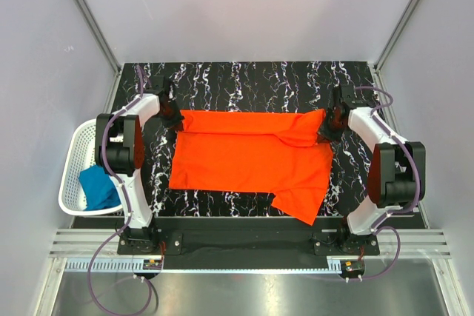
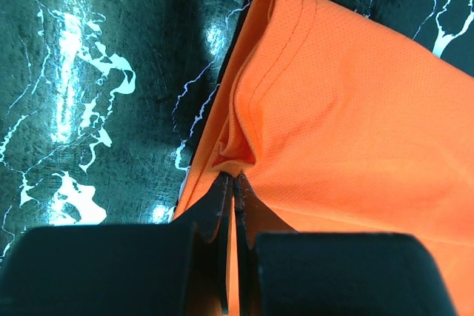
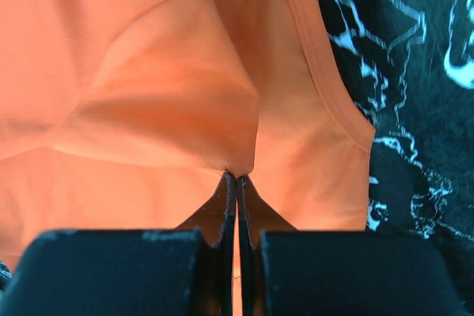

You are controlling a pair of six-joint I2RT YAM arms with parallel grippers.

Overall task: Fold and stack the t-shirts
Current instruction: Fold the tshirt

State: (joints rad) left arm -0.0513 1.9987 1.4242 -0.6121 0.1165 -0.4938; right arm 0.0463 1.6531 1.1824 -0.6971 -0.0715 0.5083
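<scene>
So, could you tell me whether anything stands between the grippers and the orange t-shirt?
Nothing visible does: the left gripper and right gripper pinch the far edge of the orange t-shirt, with the cloth directly between their fingers.

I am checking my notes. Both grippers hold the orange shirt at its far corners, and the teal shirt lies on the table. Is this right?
No: the top view shows the teal shirt in the basket, not on the table. The left gripper and right gripper do hold the orange shirt at its far corners.
</scene>
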